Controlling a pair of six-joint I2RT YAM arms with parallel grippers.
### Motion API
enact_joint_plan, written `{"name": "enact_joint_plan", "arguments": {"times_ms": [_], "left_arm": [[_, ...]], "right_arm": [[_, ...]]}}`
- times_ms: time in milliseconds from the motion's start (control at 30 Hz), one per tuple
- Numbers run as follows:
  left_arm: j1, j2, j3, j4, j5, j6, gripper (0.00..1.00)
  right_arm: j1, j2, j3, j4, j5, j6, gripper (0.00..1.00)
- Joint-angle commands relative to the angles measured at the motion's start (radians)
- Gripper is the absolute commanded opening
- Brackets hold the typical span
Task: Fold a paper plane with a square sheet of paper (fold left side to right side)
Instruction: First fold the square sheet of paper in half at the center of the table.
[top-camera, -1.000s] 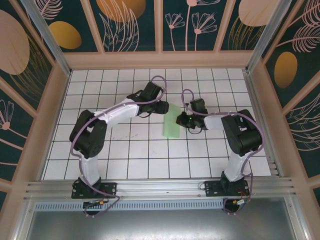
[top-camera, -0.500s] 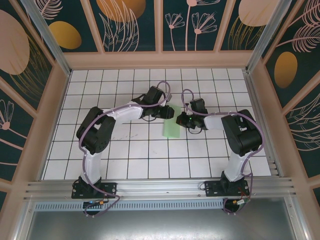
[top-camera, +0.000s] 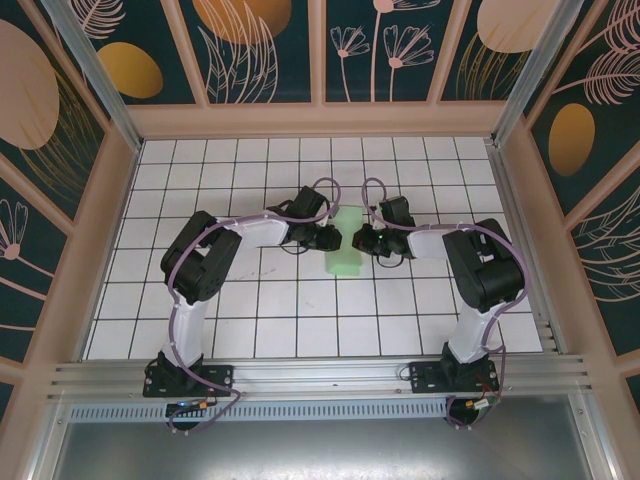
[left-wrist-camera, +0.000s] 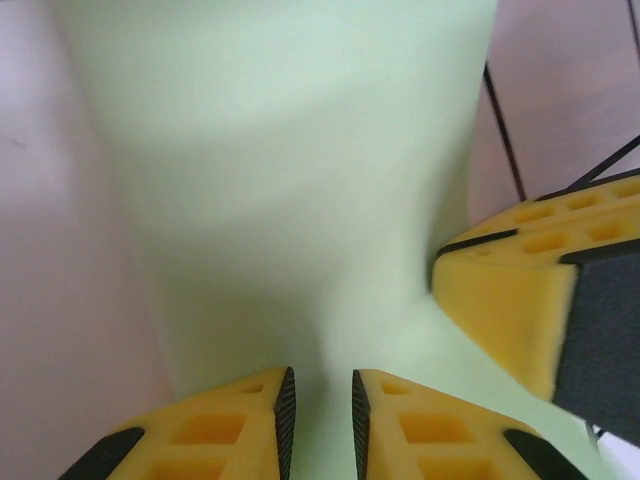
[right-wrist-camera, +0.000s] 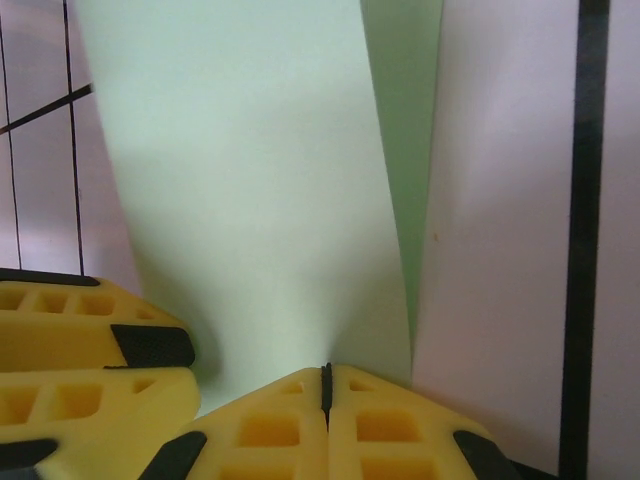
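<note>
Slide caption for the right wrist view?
Right gripper shut on the folded green paper, left gripper close alongside.

We see the paper (left-wrist-camera: 280, 180) as thin, smooth and matt. The left hand (left-wrist-camera: 320, 385) and right hand (right-wrist-camera: 326, 385) have matt yellow plastic fingers (left-wrist-camera: 430, 430) with black ribbed pads. The tiled surface (top-camera: 250, 310) looks smooth and faintly glossy.
</note>
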Motion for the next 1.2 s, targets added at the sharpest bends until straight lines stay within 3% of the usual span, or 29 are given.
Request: {"name": "enact_joint_plan", "arguments": {"times_ms": [0,433,633,867,1167], "left_arm": [[0.004,0.013,-0.033,0.001,-0.037,0.018,0.26],[0.096,-0.143,-0.174,0.029,-0.061,0.021,0.24],[0.095,-0.185,-0.163,0.127,0.040,0.008,0.22],[0.057,-0.090,-0.085,0.170,0.135,0.002,0.22],[0.030,-0.005,-0.040,0.203,0.146,-0.007,0.20]], "right_arm": [[0.006,0.048,-0.018,-0.165,0.074,-0.038,0.05],[0.006,0.048,-0.024,-0.165,0.067,-0.043,0.05],[0.007,0.051,-0.018,-0.164,0.064,-0.042,0.05],[0.012,0.050,-0.011,-0.166,0.064,-0.038,0.05],[0.018,0.050,-0.010,-0.170,0.063,-0.040,0.05]]}}
